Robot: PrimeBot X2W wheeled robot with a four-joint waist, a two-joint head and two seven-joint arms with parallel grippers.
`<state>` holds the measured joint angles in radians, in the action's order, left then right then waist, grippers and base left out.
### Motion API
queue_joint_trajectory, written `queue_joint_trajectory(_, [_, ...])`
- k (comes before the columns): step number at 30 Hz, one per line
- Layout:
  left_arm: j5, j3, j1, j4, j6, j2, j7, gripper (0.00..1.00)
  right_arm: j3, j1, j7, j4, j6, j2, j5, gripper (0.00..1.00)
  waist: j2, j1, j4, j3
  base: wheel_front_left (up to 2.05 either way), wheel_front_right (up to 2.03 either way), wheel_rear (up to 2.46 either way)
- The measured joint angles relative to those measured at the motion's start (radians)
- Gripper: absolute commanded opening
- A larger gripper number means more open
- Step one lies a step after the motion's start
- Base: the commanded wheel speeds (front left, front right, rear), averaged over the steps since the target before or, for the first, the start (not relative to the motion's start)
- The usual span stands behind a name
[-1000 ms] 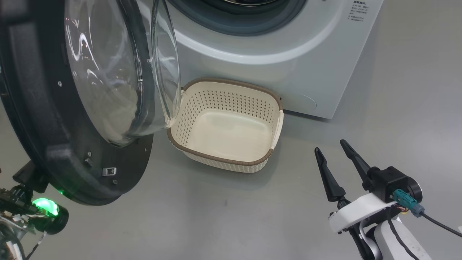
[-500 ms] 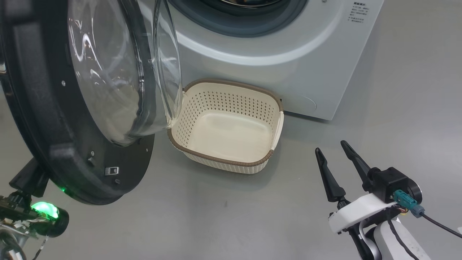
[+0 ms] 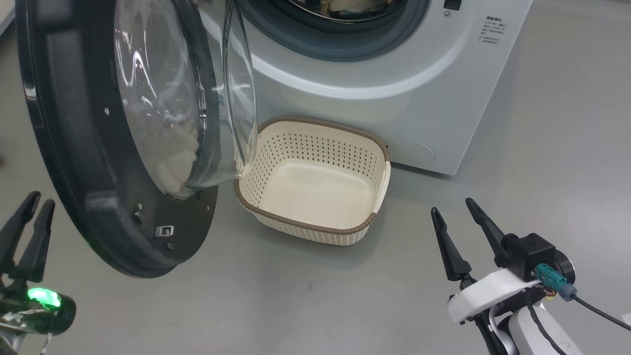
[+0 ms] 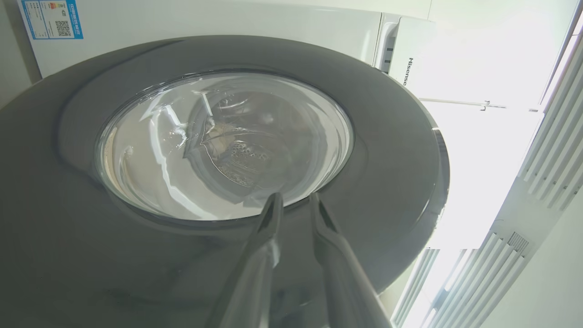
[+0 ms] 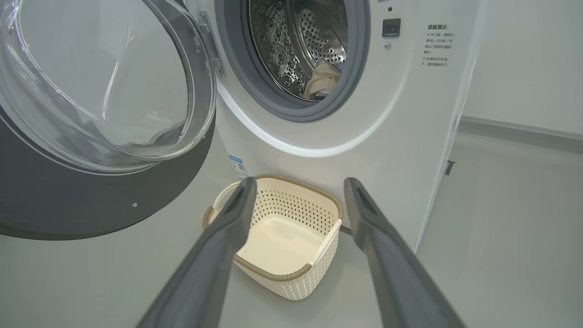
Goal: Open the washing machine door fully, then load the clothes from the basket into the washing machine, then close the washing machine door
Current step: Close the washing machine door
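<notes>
Push glossy black round door [image 3: 64, 148] at nine o'clock shut with narrow, empty left pincer [image 3: 43, 198]; wide right pincer [image 3: 451, 206] clear.

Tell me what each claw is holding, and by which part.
Nothing is held. The left claw stands slightly open and empty beside the large round black-rimmed glass door; the right claw hangs wide open and empty above the grey floor.

Beyond the right gripper [image 5: 300, 182], the clothes [image 5: 321, 79] were half hidden behind the gasket [image 5: 294, 109], and no print could be made out. The basket [image 3: 320, 148] was masked at its far-left corner by the washing machine door [image 3: 74, 148]. The printed notice [image 5: 437, 45], up to that gripper's right, was too small to be read.
</notes>
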<state>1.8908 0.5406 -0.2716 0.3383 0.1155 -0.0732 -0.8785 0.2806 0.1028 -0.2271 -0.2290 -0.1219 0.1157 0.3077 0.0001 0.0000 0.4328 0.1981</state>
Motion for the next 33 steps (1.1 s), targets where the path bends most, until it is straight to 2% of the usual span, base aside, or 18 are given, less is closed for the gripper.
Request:
queue_joint_trajectory(10, [-0.011, 0.045, 0.025, -0.030, 0.004, 0.019, 0.073, 1.00, 0.010, -0.010, -0.006, -0.003, 0.000, -0.006, 0.004, 1.00, 0.0000, 0.0000, 0.003, -0.014, 0.00, 0.00, 0.00])
queue_joint_trajectory(17, [-0.085, 0.060, 0.038, -0.069, 0.005, 0.024, 0.130, 1.00, 0.014, -0.010, -0.007, -0.004, 0.000, -0.007, 0.007, 1.00, 0.0000, 0.0000, 0.004, -0.019, 0.00, 0.00, 0.00])
queue_joint_trajectory(27, [-0.307, 0.092, 0.059, -0.211, 0.005, 0.015, 0.265, 1.00, 0.015, -0.010, -0.007, -0.005, 0.000, -0.008, 0.007, 1.00, 0.0000, 0.0000, 0.003, -0.016, 0.00, 0.00, 0.00])
queue_joint_trajectory(33, [-0.480, 0.067, 0.092, -0.320, 0.005, -0.012, 0.358, 1.00, 0.016, -0.010, -0.007, -0.005, 0.000, -0.007, 0.007, 1.00, 0.0000, 0.0000, 0.002, -0.013, 0.00, 0.00, 0.00])
